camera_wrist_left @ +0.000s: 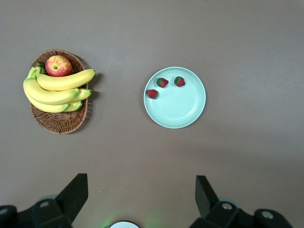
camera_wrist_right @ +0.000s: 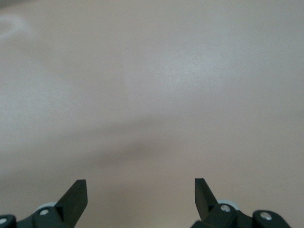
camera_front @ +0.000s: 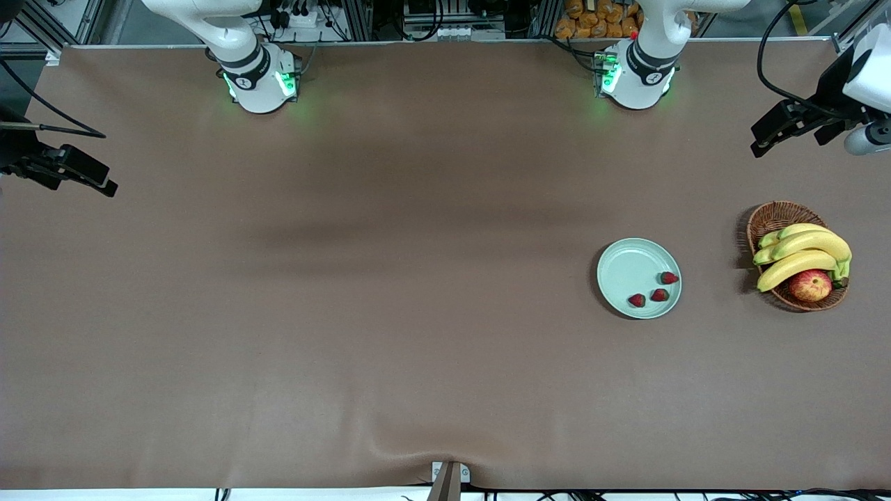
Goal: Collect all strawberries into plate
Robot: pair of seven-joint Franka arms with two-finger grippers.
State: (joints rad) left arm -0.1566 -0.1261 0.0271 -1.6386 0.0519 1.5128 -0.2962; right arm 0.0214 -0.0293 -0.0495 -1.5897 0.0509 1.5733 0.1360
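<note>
Three strawberries (camera_front: 669, 277) (camera_front: 659, 295) (camera_front: 637, 300) lie in the pale mint-green plate (camera_front: 626, 268), along the part of its rim nearest the front camera. They also show in the left wrist view (camera_wrist_left: 162, 82) (camera_wrist_left: 179, 81) (camera_wrist_left: 152, 94), in the plate (camera_wrist_left: 183, 109). My left gripper (camera_front: 762, 142) (camera_wrist_left: 141, 183) is open and empty, high over the table at the left arm's end, well clear of the plate. My right gripper (camera_front: 104, 184) (camera_wrist_right: 141, 185) is open and empty, high over bare table at the right arm's end.
A brown wicker basket (camera_front: 773, 216) (camera_wrist_left: 57, 121) with bananas (camera_front: 800, 254) and a red-yellow apple (camera_front: 809, 285) stands beside the plate, toward the left arm's end. A brown cloth (camera_front: 348, 278) covers the table.
</note>
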